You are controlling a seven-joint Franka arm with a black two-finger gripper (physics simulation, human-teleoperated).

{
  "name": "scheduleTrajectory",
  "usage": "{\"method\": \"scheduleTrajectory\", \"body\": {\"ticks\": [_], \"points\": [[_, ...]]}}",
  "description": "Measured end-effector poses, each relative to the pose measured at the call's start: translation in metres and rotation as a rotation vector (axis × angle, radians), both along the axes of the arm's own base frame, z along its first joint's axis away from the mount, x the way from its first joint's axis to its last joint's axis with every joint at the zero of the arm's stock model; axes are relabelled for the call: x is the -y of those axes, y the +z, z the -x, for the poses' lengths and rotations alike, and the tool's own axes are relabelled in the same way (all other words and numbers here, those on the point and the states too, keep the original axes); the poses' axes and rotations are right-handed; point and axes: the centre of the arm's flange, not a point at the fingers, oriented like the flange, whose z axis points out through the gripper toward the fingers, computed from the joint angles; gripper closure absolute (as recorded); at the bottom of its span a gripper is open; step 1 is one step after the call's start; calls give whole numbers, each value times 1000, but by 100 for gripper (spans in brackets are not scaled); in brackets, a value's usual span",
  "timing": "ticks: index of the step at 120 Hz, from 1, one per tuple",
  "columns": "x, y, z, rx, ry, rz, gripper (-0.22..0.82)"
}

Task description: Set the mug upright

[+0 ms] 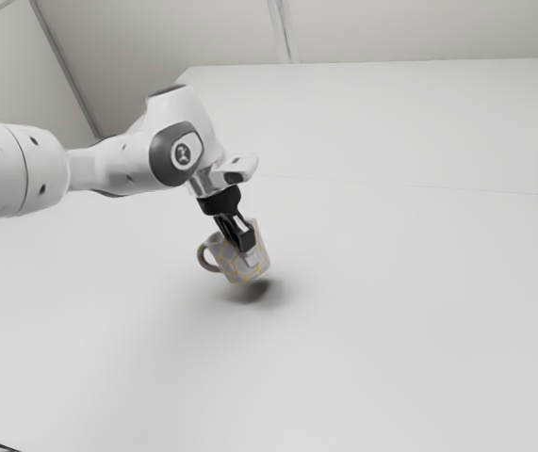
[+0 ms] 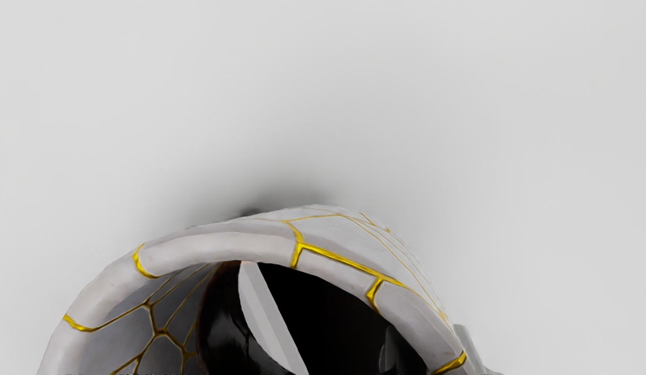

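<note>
The gripper (image 1: 246, 243) reaches down to the mug (image 1: 257, 266) in the exterior view and is shut on its wall. White-grey with yellow lines, the mug leans, its handle towards the exterior view's left. A dark shadow lies just under its base; the base is held clear of the table. In the wrist view the gripper (image 2: 377, 338) has one finger inside the mug (image 2: 219, 247) and the other outside, across the wall. The mug's mouth faces the hand; its handle and base are hidden there.
The white table (image 1: 391, 330) spreads around the mug. Behind it, in the exterior view, stands a pale panel (image 1: 391, 122), and a thin dark edge crosses the lower left corner.
</note>
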Motion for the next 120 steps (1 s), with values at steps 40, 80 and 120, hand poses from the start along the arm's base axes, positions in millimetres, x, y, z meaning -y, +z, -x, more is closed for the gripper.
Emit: {"method": "scheduleTrajectory", "body": {"ticks": [40, 80, 120], "points": [[11, -25, 42, 121, -55, -164, 76], [28, -46, 66, 204, -75, -178, 76], [20, -48, 62, 241, -60, -174, 29]]}}
